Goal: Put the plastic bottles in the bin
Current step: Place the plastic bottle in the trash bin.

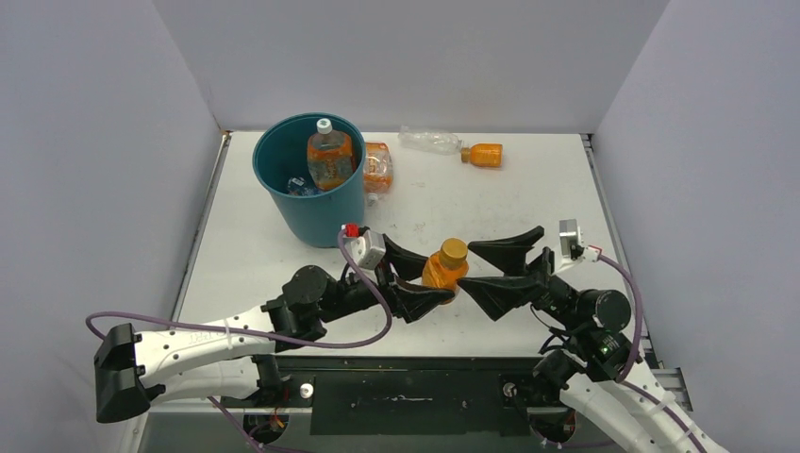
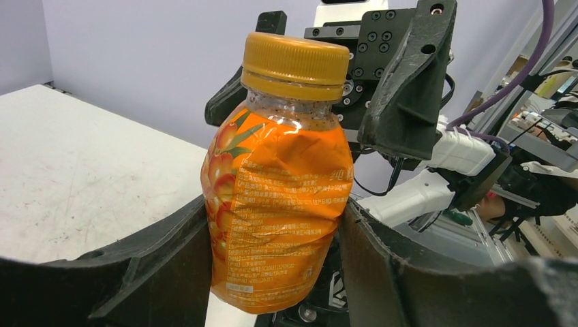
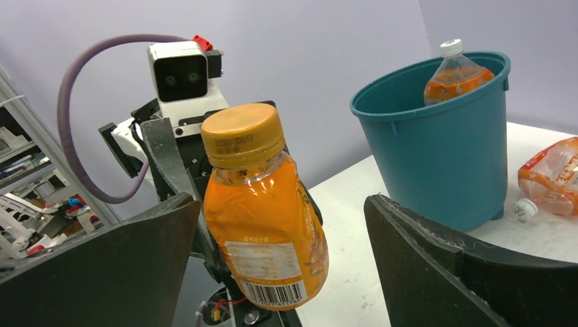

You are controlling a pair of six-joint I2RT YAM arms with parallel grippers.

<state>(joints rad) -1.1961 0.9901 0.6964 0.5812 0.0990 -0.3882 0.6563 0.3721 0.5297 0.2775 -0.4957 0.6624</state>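
An orange bottle with an orange cap stands upright between the fingers of my left gripper, which is shut on its body and holds it near the table's front middle. In the left wrist view the bottle touches both fingers of that gripper. My right gripper is open, facing the bottle from the right; in the right wrist view the bottle sits between the spread fingers of this gripper, with a wide gap on one side. The teal bin stands at the back left.
The bin holds an orange-labelled bottle with a white cap and a blue-tinted one. An orange-labelled bottle lies beside the bin. A clear bottle and an orange bottle lie along the back edge.
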